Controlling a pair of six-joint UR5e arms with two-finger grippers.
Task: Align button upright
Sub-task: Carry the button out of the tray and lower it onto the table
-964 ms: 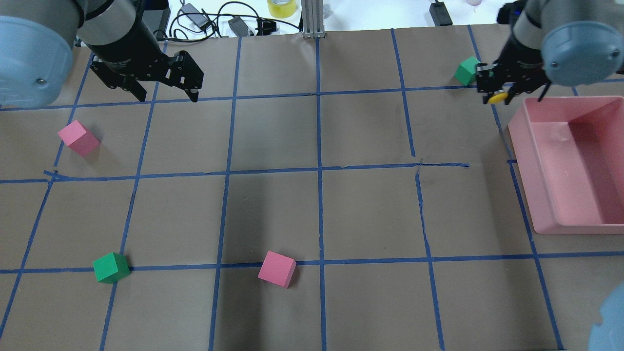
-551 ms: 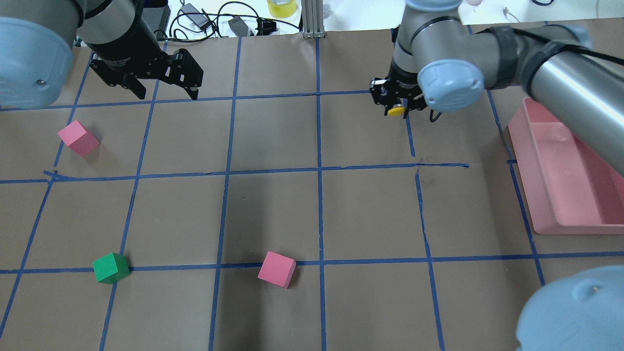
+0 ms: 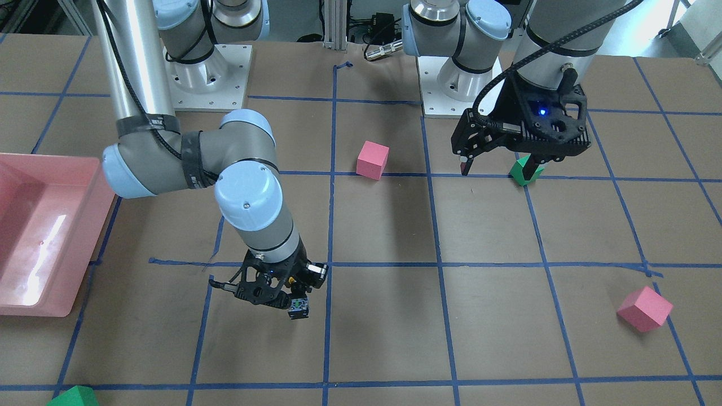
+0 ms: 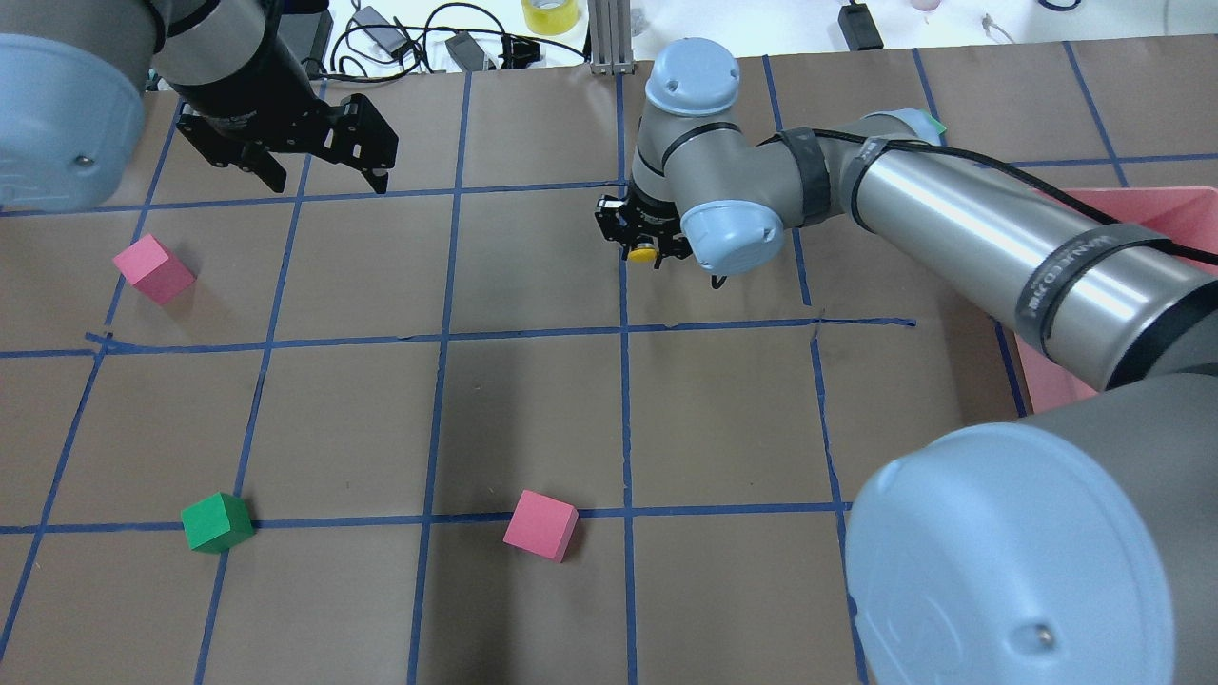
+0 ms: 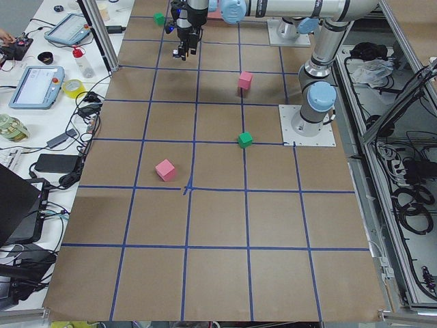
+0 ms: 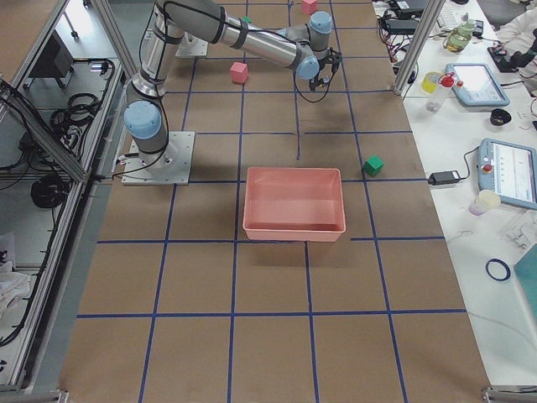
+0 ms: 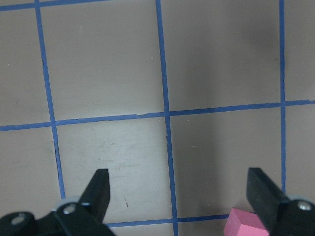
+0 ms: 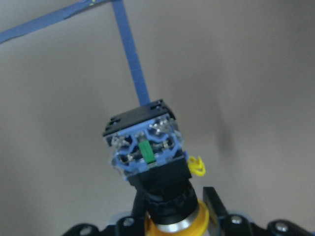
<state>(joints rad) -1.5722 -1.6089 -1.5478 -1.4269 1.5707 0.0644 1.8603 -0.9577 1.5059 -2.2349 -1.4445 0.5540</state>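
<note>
My right gripper (image 4: 642, 245) is shut on the button (image 4: 643, 254) and holds it above the table by the middle blue line. In the overhead view only the yellow cap shows. In the right wrist view the black-and-silver base (image 8: 144, 143) points away from the fingers, toward the table, and the neck sits between the jaws. In the front view the base (image 3: 298, 307) hangs tilted below the gripper (image 3: 285, 293). My left gripper (image 4: 328, 184) is open and empty at the far left, also in its wrist view (image 7: 181, 192).
A pink cube (image 4: 153, 269) lies at the left and another (image 4: 540, 525) at front centre. One green cube (image 4: 217, 522) is front left; another (image 3: 524, 171) shows in the front view. A pink tray (image 3: 34, 237) stands at the robot's right edge.
My right arm has swept left from beside the pink tray to the table's centre line, carrying the button. The left arm has not moved.
</note>
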